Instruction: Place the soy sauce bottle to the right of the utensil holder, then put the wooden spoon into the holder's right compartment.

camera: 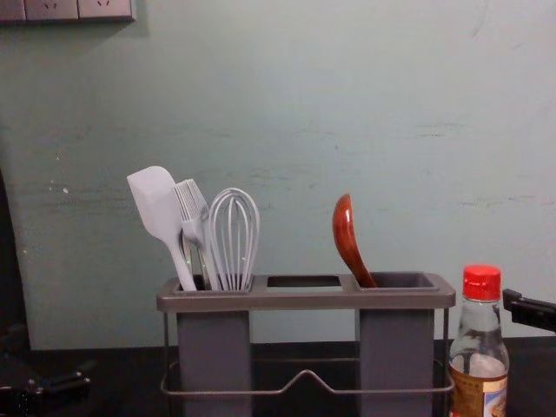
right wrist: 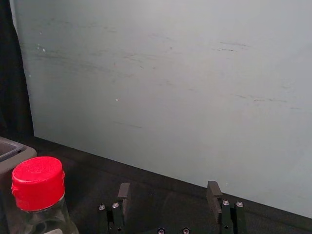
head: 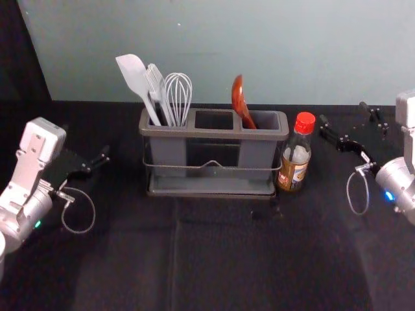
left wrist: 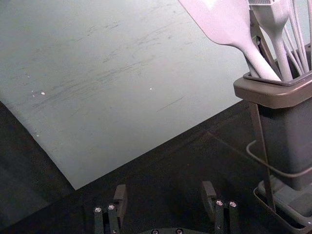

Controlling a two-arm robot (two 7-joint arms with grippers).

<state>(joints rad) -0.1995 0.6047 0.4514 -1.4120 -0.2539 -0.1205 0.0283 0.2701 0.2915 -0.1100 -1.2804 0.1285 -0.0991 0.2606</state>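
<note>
The grey utensil holder [head: 214, 133] stands mid-table. Its right compartment holds the wooden spoon [head: 240, 102], bowl up and leaning left in the chest view. Close by the holder's right end, the soy sauce bottle [head: 295, 159] is upright with its red cap on; whether they touch, I cannot tell. My right gripper [head: 343, 114] is beyond the bottle to the right; in the right wrist view the right gripper [right wrist: 168, 191] is open and empty, the bottle [right wrist: 39, 185] off to one side. Left of the holder is my left gripper [head: 87, 142]; in its wrist view the left gripper [left wrist: 165, 192] is open, holding nothing.
A pale spatula [head: 134, 76], a brush [head: 155, 84] and a whisk [head: 178, 94] stand in the holder's left compartment. Behind the black-covered table [head: 214, 259] rises a pale wall [head: 227, 52]. A wire rail runs along the holder's front.
</note>
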